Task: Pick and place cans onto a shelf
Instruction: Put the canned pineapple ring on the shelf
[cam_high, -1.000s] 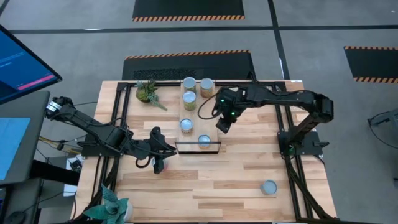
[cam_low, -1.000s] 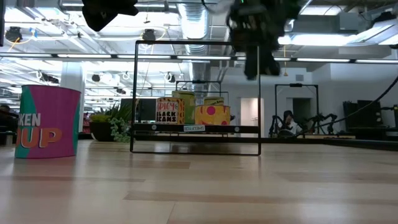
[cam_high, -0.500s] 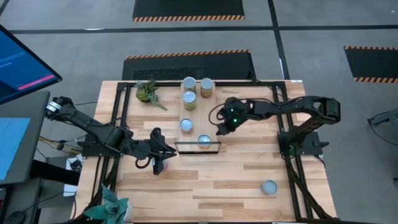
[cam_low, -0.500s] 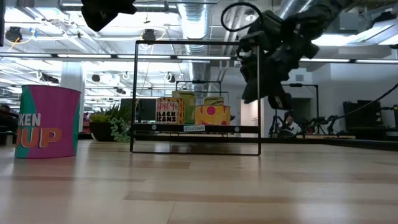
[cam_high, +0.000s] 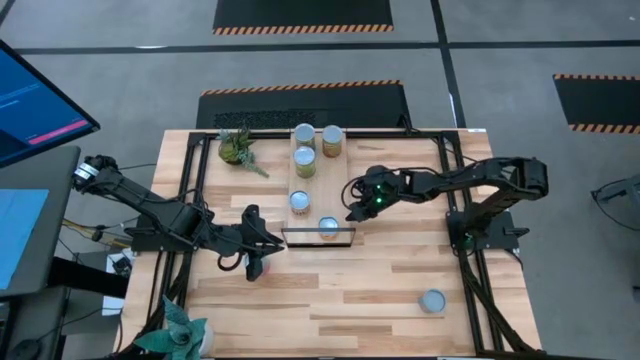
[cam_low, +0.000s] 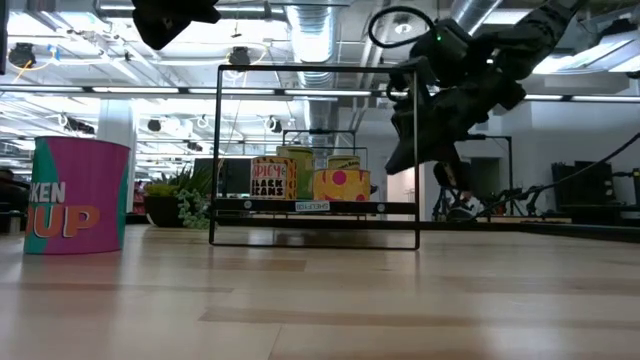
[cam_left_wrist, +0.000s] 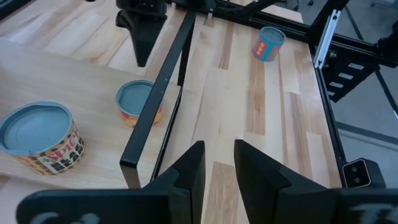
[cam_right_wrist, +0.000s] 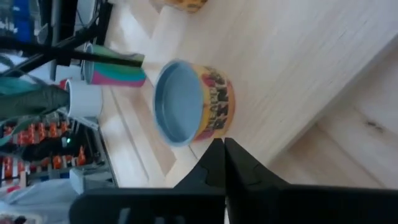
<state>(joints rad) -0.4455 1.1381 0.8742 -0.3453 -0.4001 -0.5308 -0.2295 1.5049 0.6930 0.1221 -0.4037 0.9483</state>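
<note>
A: Fingers of right gripper (cam_high: 352, 212) pressed together, empty; they dropped from over the cans (cam_high: 303, 161) to just beside the shelf (cam_high: 318, 237) frame.

B: Left gripper (cam_high: 266, 240)?

A: Narrow gap, empty. Two cans remain on the counter (cam_high: 380, 290); likely next.

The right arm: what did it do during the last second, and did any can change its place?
The right gripper moved from beside the far cans toward the shelf's black frame, lowering, its fingers shut and holding nothing. The left gripper, the cans on the shelf and the two on the counter stayed put.
</note>
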